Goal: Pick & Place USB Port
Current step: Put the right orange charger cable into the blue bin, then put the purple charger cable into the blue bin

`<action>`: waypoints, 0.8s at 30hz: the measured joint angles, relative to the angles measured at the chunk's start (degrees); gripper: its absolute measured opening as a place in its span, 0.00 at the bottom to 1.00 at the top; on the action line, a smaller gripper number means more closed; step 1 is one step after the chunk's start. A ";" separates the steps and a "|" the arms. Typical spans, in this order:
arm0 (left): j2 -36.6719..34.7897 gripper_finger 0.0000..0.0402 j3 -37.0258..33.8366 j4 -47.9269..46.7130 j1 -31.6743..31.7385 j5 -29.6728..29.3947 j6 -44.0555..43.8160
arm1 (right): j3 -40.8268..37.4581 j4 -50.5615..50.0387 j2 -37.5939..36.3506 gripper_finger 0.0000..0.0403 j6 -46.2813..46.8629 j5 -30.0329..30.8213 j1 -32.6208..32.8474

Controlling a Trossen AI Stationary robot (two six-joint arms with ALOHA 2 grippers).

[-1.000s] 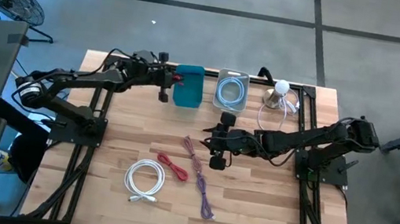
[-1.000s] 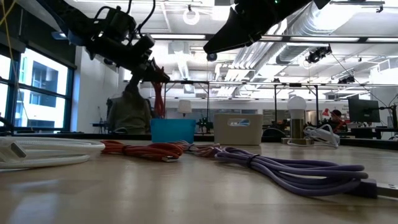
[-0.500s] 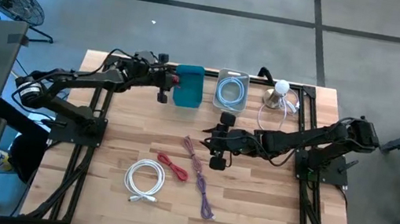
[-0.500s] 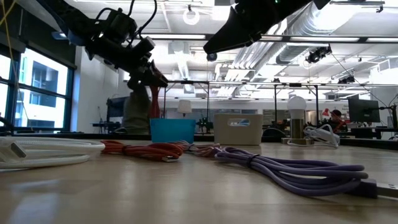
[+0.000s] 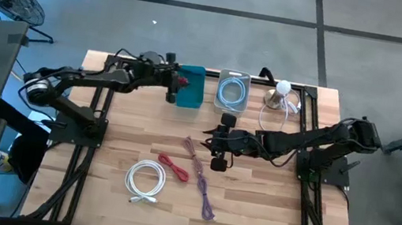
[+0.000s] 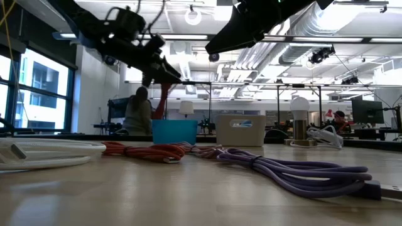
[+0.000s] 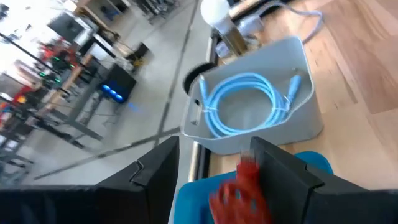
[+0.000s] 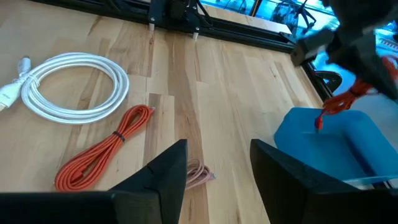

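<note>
My left gripper (image 7: 214, 146) stands open high over the blue bin (image 5: 191, 89) at the table's far side. A red cable bundle (image 7: 245, 183) (image 6: 164, 95) shows blurred between its fingers and hangs down toward the bin. Beside the blue bin is a grey bin (image 5: 231, 91) holding a coiled light-blue cable (image 7: 245, 102). My right gripper (image 5: 213, 141) hovers open over the table's middle, above the far end of a pink cable (image 5: 195, 153), with nothing between its fingers (image 8: 217, 146). My left gripper has its fingers spread on either side of the red cable's upper part (image 8: 339, 102). Whether a finger still touches it, I cannot tell. The cable hangs below the fingers over the blue bin's open top.
On the near half of the table lie an orange-red cable (image 5: 173, 167), a white coiled cable (image 5: 145, 180) and a purple cable (image 5: 207, 197). A lamp with a white bulb (image 5: 281, 93) and a white cord stands at the far right.
My left gripper has moved toward the table's right edge, farther over the blue bin, and its fingers have come apart. The red cable has gone along with it and hangs over the bin.
</note>
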 joint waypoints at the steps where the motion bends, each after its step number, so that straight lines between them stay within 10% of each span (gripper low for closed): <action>1: 1.52 0.48 0.71 -0.17 -0.07 -0.18 0.00 | 0.00 0.02 0.00 0.42 0.13 -0.04 0.00; 19: 11.62 0.47 6.07 -1.94 0.05 0.85 -1.38 | -0.09 -0.45 0.00 0.40 0.78 -1.74 0.10; 24: 11.57 0.47 6.07 -4.24 0.05 9.04 -4.30 | -0.10 -0.87 0.00 0.40 1.02 -2.83 0.11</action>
